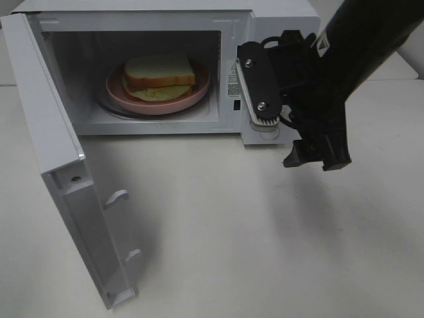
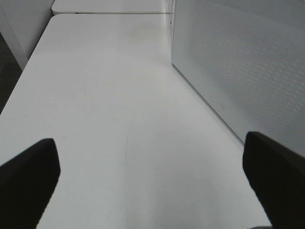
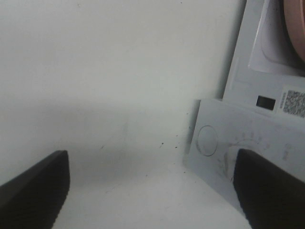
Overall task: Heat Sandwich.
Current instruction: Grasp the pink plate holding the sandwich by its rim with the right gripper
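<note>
- Well, we see the sandwich (image 1: 160, 74) in the upper left part of the high view, inside the microwave (image 1: 278, 10). It has pale bread on top and a pale yellow layer under it.
- It lies on a round pink plate (image 1: 195, 98). The plate is bigger than the sandwich.
- The microwave is white and stands on a white table (image 1: 265, 232). Its door (image 1: 50, 132) is swung wide open and runs down the left side of the high view to the lower left.
- The right gripper (image 1: 290, 129) is black and hangs at the right of the high view, just in front of the microwave's front panel (image 3: 248, 124). Its jaws stand wide apart with nothing between them. It is outside the microwave, apart from the sandwich.
- From the right wrist we see its two dark fingers (image 3: 33, 191) far apart over the bare table. Near them the front panel shows a round button (image 3: 207, 140) and a small square-code sticker (image 3: 294, 101). A bit of the pink plate peeks in too.
- The left gripper (image 2: 152, 186) also has its jaws wide and holds nothing. It is above the table, beside a dotted white wall (image 2: 238, 62) of the microwave. We cannot tell which part of the microwave that wall is.
</note>
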